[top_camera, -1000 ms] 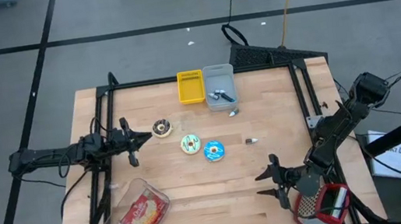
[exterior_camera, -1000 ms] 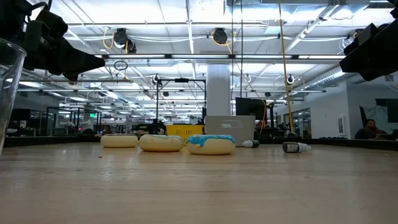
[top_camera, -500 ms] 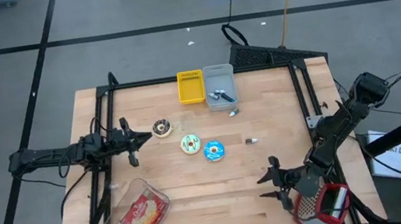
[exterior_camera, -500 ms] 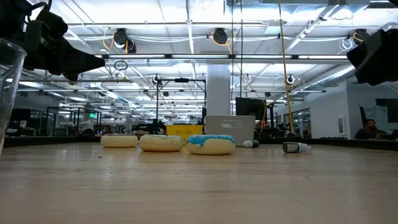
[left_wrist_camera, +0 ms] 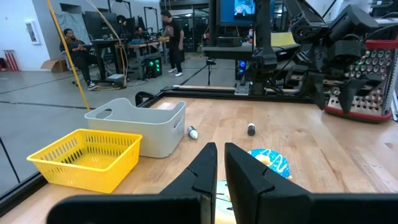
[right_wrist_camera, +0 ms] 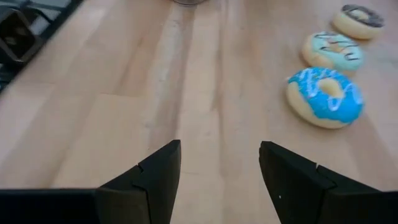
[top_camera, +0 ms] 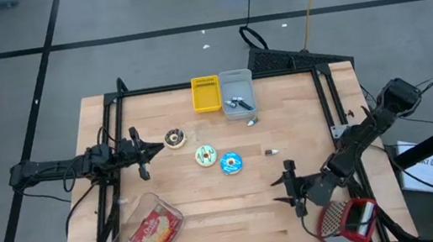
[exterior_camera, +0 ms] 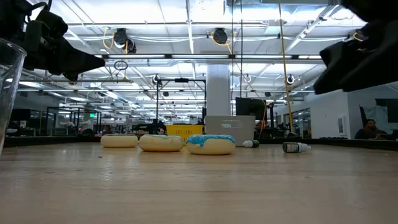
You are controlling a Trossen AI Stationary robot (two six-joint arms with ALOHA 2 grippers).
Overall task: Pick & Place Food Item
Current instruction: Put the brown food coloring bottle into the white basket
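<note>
Right gripper (top_camera: 288, 189): mine, fingers apart, empty, low over bare wood near the table's front right.

Blue donut (top_camera: 232, 163): the nearest food, lying flat ahead of my fingers, well apart from them; in my wrist view it sits off to one side of the gap between my fingers, not centred.

Green donut (top_camera: 205, 155): touching or just beside the blue one; I cannot tell which.

Chocolate donut (top_camera: 174, 138): beyond those, near the left gripper (top_camera: 145, 155).

Left gripper: fingers together, empty, waiting at the left edge.

Yellow basket (top_camera: 206, 94), grey bin (top_camera: 237, 93): back edge.

Clear box (top_camera: 149, 230): front left.

Risks, as I judge them: closing off-centre would push the blue donut aside; a wide sweep could nudge the green one; descending too low would scrape the wood.
</note>
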